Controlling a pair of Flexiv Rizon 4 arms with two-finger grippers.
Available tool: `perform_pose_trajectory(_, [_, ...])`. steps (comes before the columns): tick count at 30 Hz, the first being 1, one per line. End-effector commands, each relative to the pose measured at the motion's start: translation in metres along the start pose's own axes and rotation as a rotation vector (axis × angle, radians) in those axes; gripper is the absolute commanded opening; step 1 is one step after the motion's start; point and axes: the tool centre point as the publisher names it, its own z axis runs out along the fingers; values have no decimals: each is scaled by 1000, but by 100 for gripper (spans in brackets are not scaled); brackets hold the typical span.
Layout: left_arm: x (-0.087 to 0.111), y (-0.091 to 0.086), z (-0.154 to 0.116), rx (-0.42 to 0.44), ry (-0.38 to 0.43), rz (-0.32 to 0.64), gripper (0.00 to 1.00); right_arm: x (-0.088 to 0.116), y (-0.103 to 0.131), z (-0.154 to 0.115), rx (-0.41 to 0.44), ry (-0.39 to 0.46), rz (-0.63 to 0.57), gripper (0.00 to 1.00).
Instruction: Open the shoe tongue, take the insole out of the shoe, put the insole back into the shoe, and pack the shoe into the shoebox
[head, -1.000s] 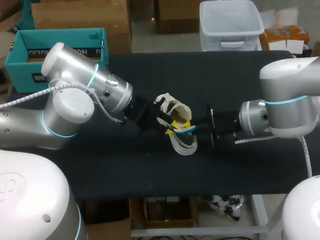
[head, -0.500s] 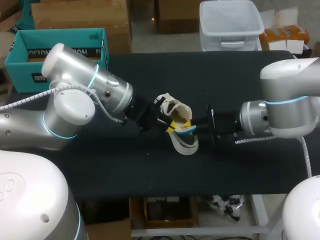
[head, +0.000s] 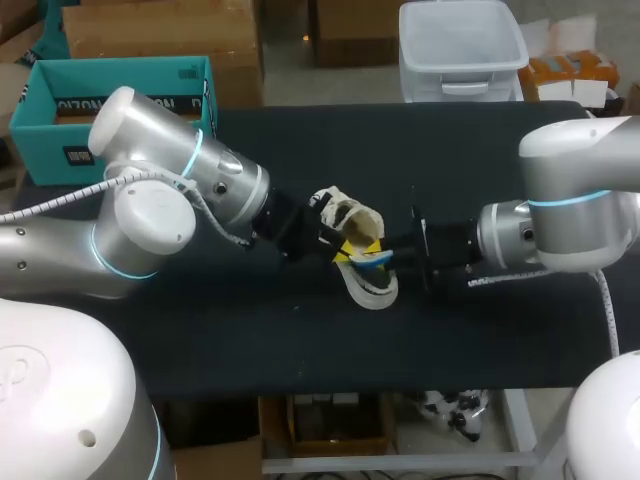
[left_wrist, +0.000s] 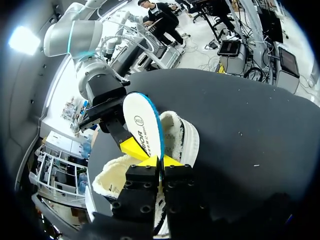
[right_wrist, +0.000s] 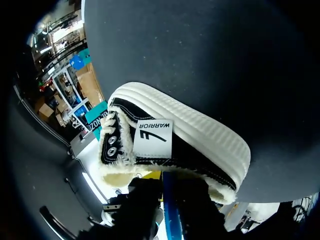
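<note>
Pinching the insole (left_wrist: 142, 125) tight in both left gripper (left_wrist: 160, 161) and right gripper (right_wrist: 166, 187), probably risking creasing it or tipping the shoe (right_wrist: 175, 135) through mismatched pulling.

Robotics lab, plain as day: 2 silver arms with glowing blue rings, the left arm (head: 160, 190) and the right arm (head: 580, 200), stood over a black-covered bench (head: 250, 340). A coiled white cable (head: 60, 197) trailed off one, and a teal shoebox (head: 40, 130) sat at the far-left corner.
</note>
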Motion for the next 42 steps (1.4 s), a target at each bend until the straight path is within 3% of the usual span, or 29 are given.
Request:
perform_pose_trajectory(1, [0, 1, 5, -3, -1, -3, 0, -1, -11, -8, -22, -14, 9, 78])
perform_pose_trajectory(4, [1, -1, 6, -2, 0, -5, 0, -3, -22, -14, -48, -22, 22, 80])
perform_pose_trajectory(7, [1, -2, 7, 1, 1, -5, 0, -6, -32, -21, -74, -28, 36, 71])
perform_pose_trajectory(9, [1, -3, 7, 2, 0, -6, 0, -9, -38, -26, -90, -28, 43, 50])
perform_pose_trajectory(14, [1, -4, 7, 5, -3, -8, 0, -14, -40, -31, -103, -21, 49, 27])
perform_pose_trajectory(17, [1, -4, 6, 5, -5, -10, 0, -16, -38, -32, -103, -15, 50, 19])
perform_pose_trajectory(21, [1, -4, 5, 1, -5, -13, 0, -16, -34, -33, -101, -12, 52, 16])
perform_pose_trajectory(23, [1, -3, 4, 2, -4, -18, 0, -15, -32, -31, -97, -14, 49, 0])
perform_pose_trajectory(24, [2, -4, 4, 6, -2, -21, 0, -15, -31, -30, -96, -14, 47, 0])
perform_pose_trajectory(26, [2, -8, 2, 18, -5, -20, 34, -14, -29, -29, -92, -15, 40, 0])
perform_pose_trajectory(31, [1, -22, 2, 47, -16, 3, 40, -11, -23, -24, -87, -19, 28, 0])
perform_pose_trajectory(34, [-1, -26, 4, 58, -21, 13, 35, -10, -23, -22, -89, -18, 21, 0])
perform_pose_trajectory(37, [-3, -27, 7, 61, -27, 19, 0, -9, -23, -20, -91, -21, 18, 0])
perform_pose_trajectory(42, [-4, -19, 10, 35, -23, 23, 0, -8, -20, -17, -98, -21, 13, 0])
